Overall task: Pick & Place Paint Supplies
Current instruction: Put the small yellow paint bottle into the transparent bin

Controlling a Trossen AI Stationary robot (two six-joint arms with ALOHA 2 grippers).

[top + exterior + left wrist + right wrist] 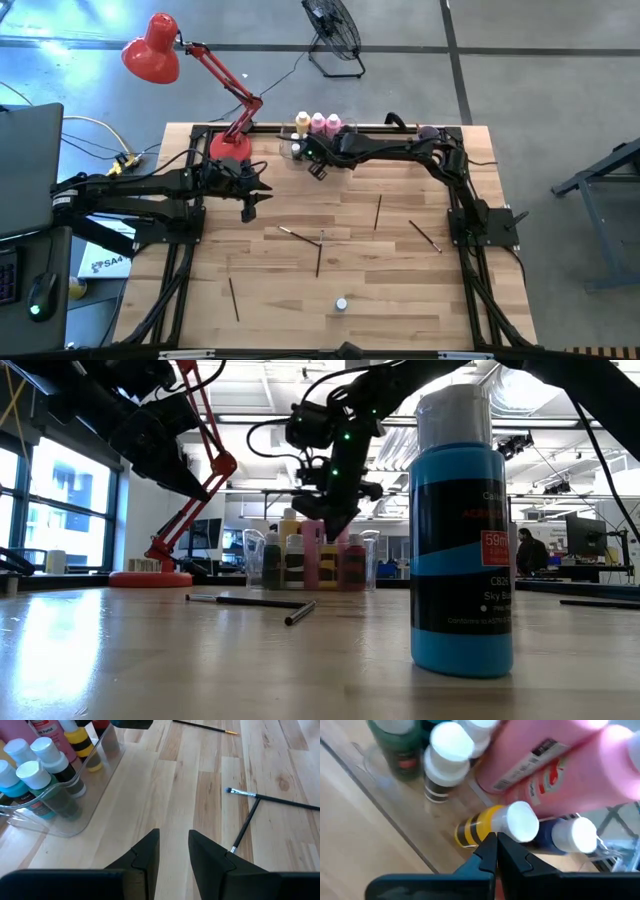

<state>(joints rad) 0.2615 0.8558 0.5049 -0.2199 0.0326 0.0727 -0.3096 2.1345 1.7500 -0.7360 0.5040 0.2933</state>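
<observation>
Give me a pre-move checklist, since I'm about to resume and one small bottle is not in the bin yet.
1. Right hand shut, empty, over the clear plastic bin: ok.
2. Left hand empty, slightly open above bare wooden table: ok.
3. Blue white-capped bottle standing upright near the table's front edge: ok.
4. Thin dark paintbrushes lying loose on the table: not ok.
5. Yellow striped bottle standing upright inside the bin: ok.
6. Room left in bin: cannot tell.
</observation>
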